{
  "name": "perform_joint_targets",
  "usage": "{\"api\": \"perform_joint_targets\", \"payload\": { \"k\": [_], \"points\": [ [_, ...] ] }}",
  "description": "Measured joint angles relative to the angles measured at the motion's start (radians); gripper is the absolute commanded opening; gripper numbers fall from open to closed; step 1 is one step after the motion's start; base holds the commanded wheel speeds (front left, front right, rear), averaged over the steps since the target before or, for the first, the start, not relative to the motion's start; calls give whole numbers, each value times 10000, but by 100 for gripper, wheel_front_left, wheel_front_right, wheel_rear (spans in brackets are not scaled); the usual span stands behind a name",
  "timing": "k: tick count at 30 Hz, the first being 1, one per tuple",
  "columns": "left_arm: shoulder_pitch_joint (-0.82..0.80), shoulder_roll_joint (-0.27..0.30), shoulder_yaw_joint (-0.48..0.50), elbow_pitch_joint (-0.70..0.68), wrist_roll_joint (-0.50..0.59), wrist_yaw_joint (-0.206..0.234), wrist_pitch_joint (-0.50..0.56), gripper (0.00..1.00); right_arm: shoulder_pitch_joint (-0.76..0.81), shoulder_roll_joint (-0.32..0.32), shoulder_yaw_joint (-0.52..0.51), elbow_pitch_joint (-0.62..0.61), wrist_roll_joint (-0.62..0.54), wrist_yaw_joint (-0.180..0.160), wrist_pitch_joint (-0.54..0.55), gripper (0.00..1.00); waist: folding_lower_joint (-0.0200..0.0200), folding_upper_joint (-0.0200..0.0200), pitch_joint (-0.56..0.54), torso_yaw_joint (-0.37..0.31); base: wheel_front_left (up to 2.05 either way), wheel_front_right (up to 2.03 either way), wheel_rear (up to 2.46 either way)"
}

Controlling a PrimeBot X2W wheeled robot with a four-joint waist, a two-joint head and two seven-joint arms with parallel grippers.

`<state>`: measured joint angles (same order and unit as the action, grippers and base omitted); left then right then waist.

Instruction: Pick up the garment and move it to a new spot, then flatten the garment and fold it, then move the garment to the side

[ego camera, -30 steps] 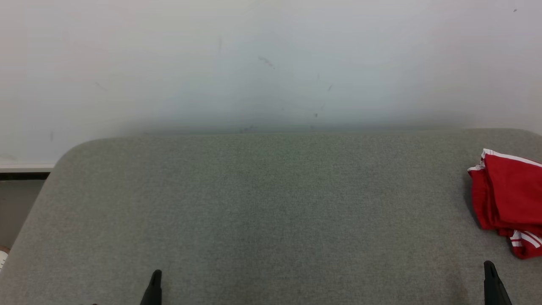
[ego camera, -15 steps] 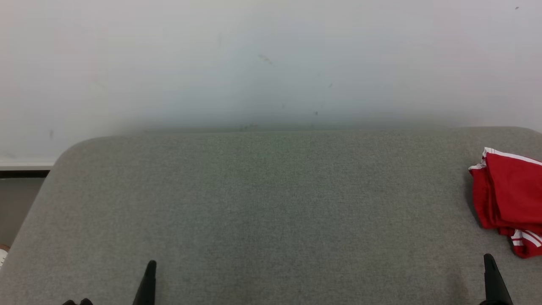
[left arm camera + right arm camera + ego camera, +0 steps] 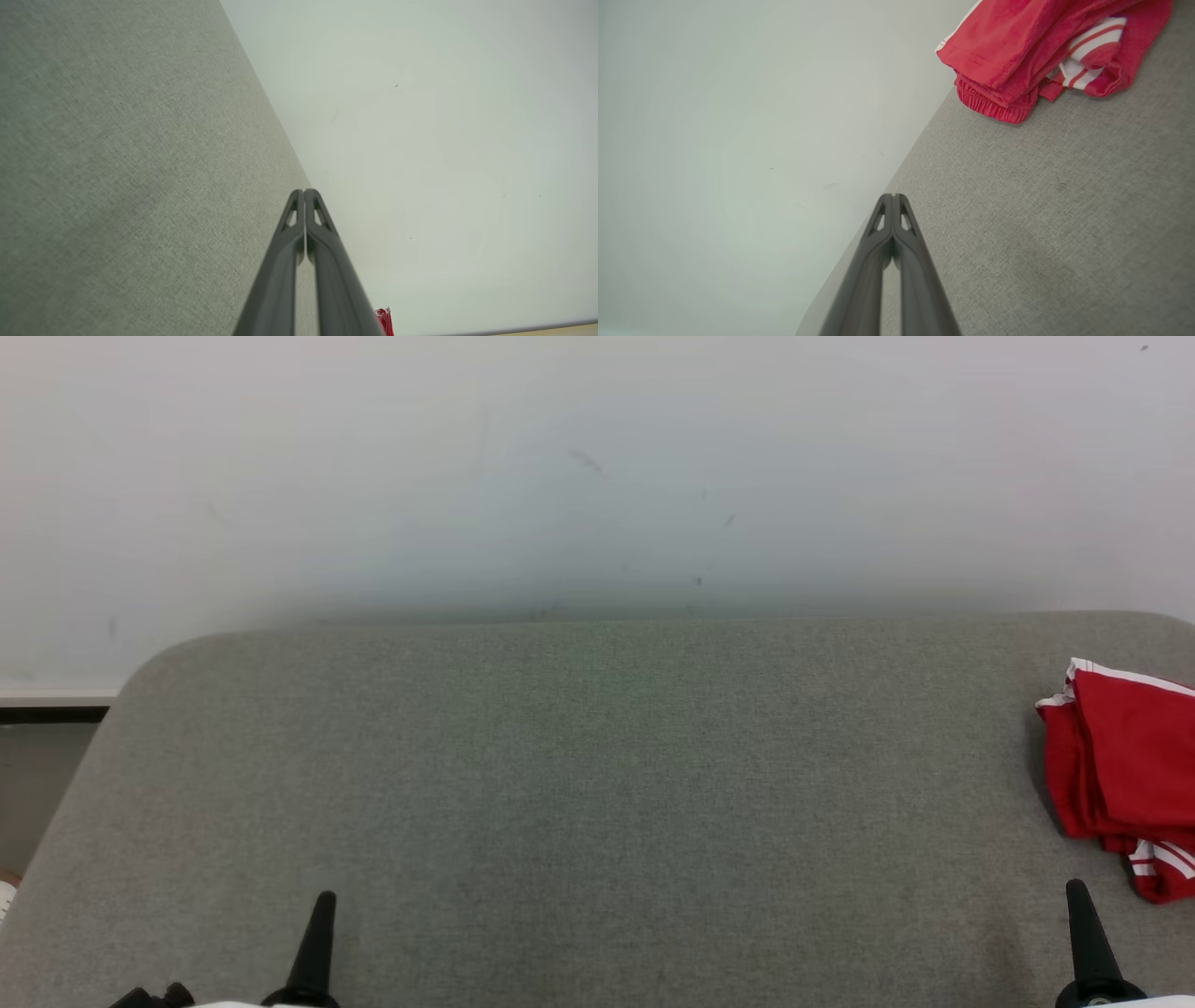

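Moving both grippers closed and empty at the near edge, red garment lying off to the right.
Head view: left gripper [image 3: 324,898] and right gripper [image 3: 1076,887] poke up from the bottom edge as single dark points, fingers pressed together, holding nothing, over the grey padded surface [image 3: 597,784]. The red garment [image 3: 1125,765] with white stripes lies folded at the far right, cut by the frame edge, near the right gripper but apart from it. Pale wall [image 3: 597,476] behind. Left wrist view: fingers meet tip to tip, nothing between them, above the grey fabric; a red sliver of the garment sits at the bottom edge. Right wrist view: fingers closed likewise, empty; the garment lies ahead, not touched, with its folded layers, gathered elastic edge and striped trim readable here.
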<state>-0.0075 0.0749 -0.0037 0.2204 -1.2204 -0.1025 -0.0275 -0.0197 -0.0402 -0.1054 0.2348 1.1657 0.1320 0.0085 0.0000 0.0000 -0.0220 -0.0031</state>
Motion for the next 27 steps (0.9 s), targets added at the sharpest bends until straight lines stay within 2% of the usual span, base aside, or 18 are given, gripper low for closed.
{"api": "perform_joint_targets", "payload": {
  "k": [27],
  "points": [
    [-536, -2, 453, 125, -2359, -130, 623, 0, -449, -27, -35, 56, 2476, -2, 575, 0, 0, 0, 129, 16, 0, 0, 0]
  ]
}}
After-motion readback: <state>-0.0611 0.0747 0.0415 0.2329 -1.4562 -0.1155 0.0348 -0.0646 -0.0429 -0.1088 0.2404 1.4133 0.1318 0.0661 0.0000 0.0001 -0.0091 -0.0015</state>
